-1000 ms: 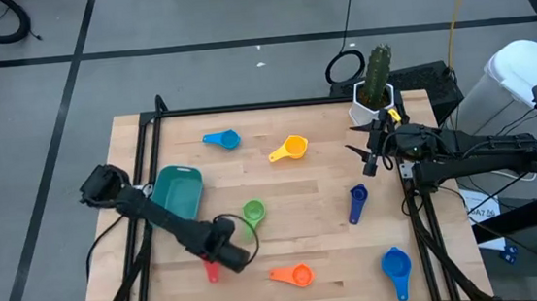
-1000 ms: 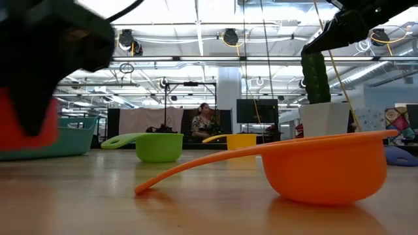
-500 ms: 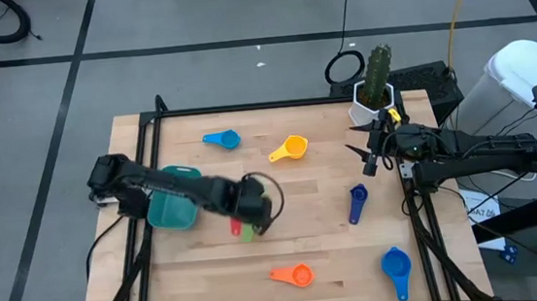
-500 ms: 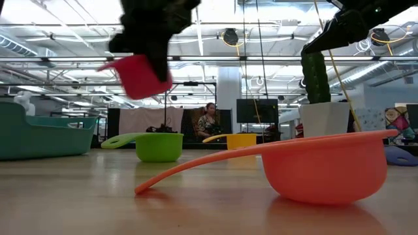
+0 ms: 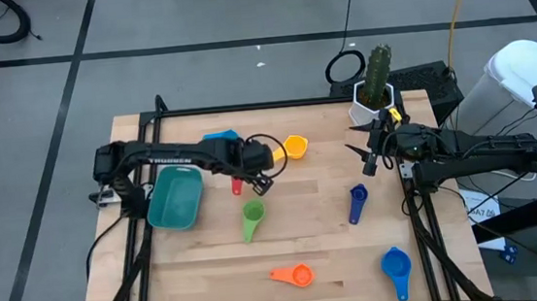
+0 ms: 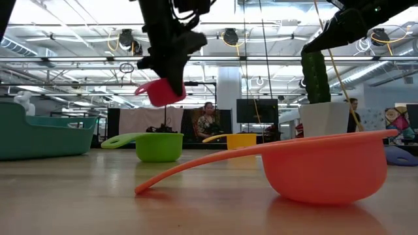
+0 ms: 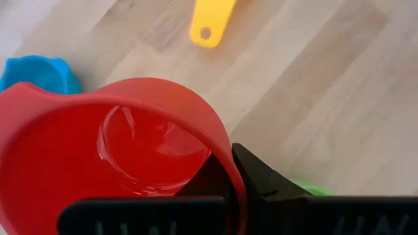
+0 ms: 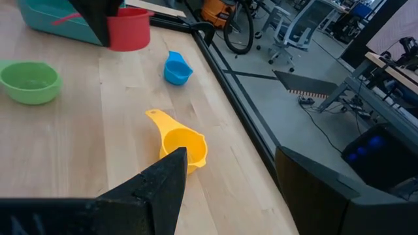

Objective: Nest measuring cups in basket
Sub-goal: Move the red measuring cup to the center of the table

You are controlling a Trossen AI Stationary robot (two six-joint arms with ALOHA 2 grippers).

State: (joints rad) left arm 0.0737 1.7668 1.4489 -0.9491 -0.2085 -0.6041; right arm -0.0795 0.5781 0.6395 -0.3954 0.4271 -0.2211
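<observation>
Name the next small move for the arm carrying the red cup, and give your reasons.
Probably swing the left gripper over the green cup and lower the red cup into it before letting go. It is shut on the red cup, which hangs clear above the table between the green cup and yellow cup, off to one side of the basket. The right gripper waits open near the cactus pot.

Bare wood open across the middle of the table [image 5: 315,239], between the green cup [image 5: 252,216] and dark blue cup [image 5: 356,202]. Left arm stretched over the far-left stretch, red cup [image 5: 236,185] aloft near the basket [image 5: 176,198]. Cactus pot [image 5: 372,102] crowding the far right corner.
</observation>
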